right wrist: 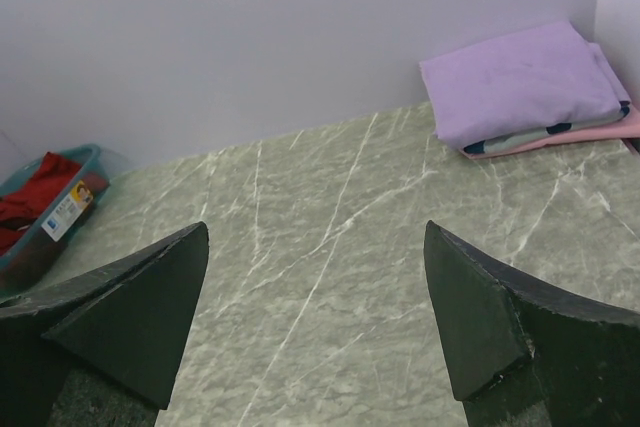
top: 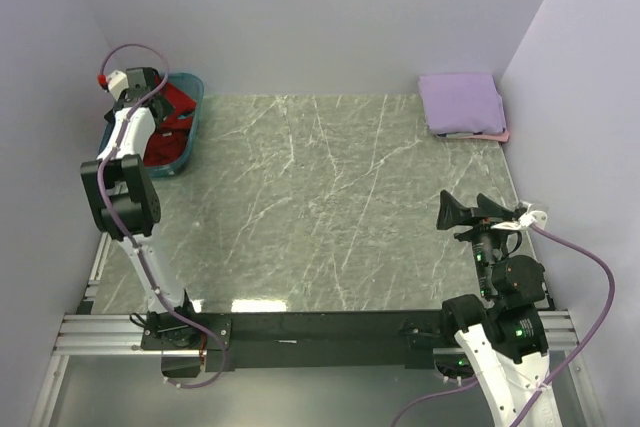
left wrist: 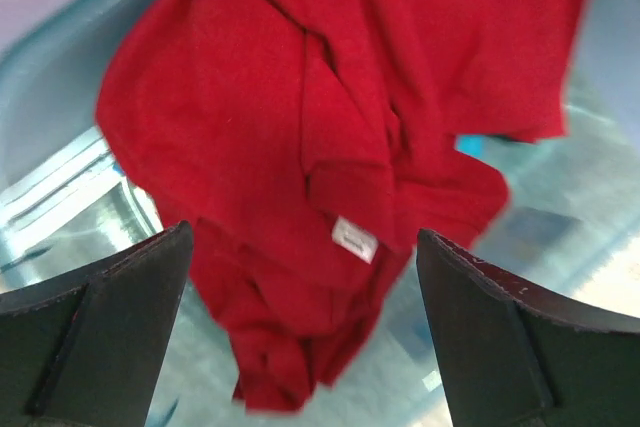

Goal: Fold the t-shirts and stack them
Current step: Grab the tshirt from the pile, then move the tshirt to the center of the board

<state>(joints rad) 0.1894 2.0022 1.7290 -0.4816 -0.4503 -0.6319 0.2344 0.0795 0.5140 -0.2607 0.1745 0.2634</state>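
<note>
At the far left corner of the bench [top: 330, 207] stands the tub [left wrist: 50, 67], and inside it lies the deep red t-shirt [left wrist: 300, 97], crumpled, with a small white label [left wrist: 354, 238] showing. The left gripper [left wrist: 302, 237] hangs over this shirt with its fingers wide apart and nothing between them. We cannot tell whether they touch the cloth.

At the far right corner we see the folded stack. The lavender t-shirt [top: 460, 102] is on top, the teal t-shirt [right wrist: 515, 137] shows only as a thin edge under it, and the pale pink t-shirt [right wrist: 600, 131] is at the bottom. The right gripper [right wrist: 316, 227] is near the right edge, well apart from the stack, above the bare bench. Its fingers are also spread and hold nothing.
</note>
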